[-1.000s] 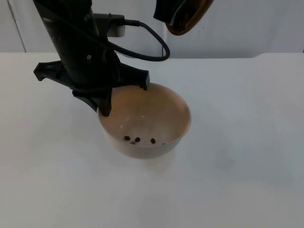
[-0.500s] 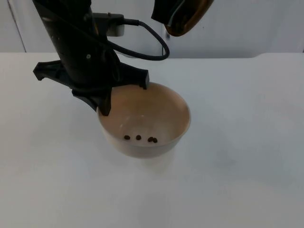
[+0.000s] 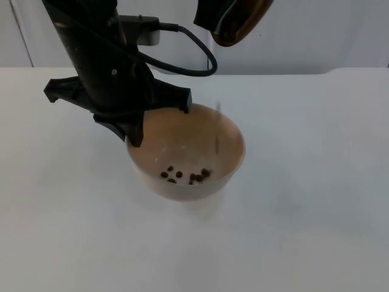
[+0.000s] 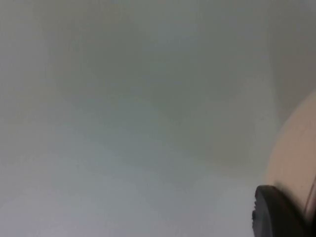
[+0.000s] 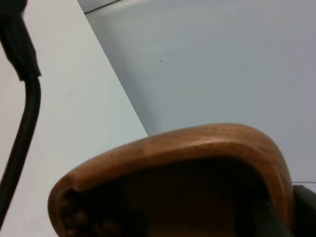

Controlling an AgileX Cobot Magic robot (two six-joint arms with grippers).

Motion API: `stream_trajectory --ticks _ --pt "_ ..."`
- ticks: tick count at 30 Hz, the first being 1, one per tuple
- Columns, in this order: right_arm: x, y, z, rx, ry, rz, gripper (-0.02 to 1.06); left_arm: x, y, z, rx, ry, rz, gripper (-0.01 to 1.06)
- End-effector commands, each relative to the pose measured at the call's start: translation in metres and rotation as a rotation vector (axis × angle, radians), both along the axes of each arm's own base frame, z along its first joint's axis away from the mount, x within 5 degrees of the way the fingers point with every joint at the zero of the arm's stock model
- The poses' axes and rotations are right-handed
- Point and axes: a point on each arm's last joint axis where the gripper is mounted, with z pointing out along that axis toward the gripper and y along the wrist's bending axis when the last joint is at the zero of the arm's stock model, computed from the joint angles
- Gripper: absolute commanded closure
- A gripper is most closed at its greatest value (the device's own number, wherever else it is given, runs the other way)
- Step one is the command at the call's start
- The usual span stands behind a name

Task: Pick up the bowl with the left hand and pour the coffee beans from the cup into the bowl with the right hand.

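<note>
The beige bowl (image 3: 209, 131) hangs a little above the table, casting a shadow below. My left gripper (image 3: 135, 135) is shut on its left rim. Several coffee beans (image 3: 185, 176) lie in the bowl's bottom, and blurred streaks of falling beans (image 3: 217, 143) show over its right side. High above the bowl, my right gripper (image 3: 209, 13) is shut on the brown wooden cup (image 3: 246, 18), which is tipped towards the bowl. In the right wrist view the cup's rim (image 5: 168, 148) curves across, with a few dark beans (image 5: 74, 217) inside. The left wrist view has the bowl's outer wall (image 4: 296, 148) beside one black fingertip (image 4: 276, 212).
The white table (image 3: 316, 182) stretches to the right and front of the bowl. The grey partition wall (image 3: 328, 33) closes off the back.
More beans have dropped into the bowl, from about three to several, and beans are now falling. The cup and the bowl have stayed almost in place.
</note>
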Motion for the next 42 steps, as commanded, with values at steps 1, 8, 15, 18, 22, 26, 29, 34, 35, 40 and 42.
stream_trajectory --ticks 1,8,15,18,22,26,29,34,35,40,42 --pt "-0.003 0.004 0.003 0.012 -0.008 0.038 1.05 0.000 -0.003 0.002 -0.017 -0.014 0.005 1.05" --pt "-0.003 0.004 0.003 0.013 -0.007 0.038 1.05 0.000 -0.003 0.002 -0.017 -0.014 0.005 1.05" --pt "-0.003 0.004 0.002 0.037 0.013 0.028 1.05 -0.001 -0.003 0.002 -0.015 -0.013 0.003 1.05" --pt "-0.003 0.003 0.001 0.061 0.032 0.017 1.05 -0.001 -0.003 0.002 -0.015 -0.013 0.003 1.05" --pt "-0.005 0.000 0.008 0.091 0.024 0.010 1.05 -0.001 -0.003 0.002 -0.015 -0.011 0.003 1.05" --pt "-0.003 -0.010 0.014 0.145 0.063 -0.019 1.05 -0.001 -0.003 0.002 -0.015 -0.011 0.003 1.05" --pt "0.004 -0.022 0.018 0.194 0.103 -0.058 1.05 -0.001 -0.002 0.002 -0.013 -0.009 0.003 1.05" --pt "0.008 -0.034 0.022 0.249 0.160 -0.091 1.05 -0.001 -0.002 0.002 -0.013 -0.009 0.003 1.05" --pt "0.009 -0.037 0.021 0.253 0.184 -0.093 1.05 -0.001 -0.002 0.002 -0.013 -0.009 0.003 1.05" --pt "0.012 -0.046 0.021 0.317 0.280 -0.118 1.05 -0.001 -0.002 0.002 -0.013 -0.009 0.003 1.05" --pt "0.013 -0.050 0.021 0.338 0.321 -0.123 1.05 -0.001 -0.002 0.002 -0.013 -0.009 0.003 1.05"
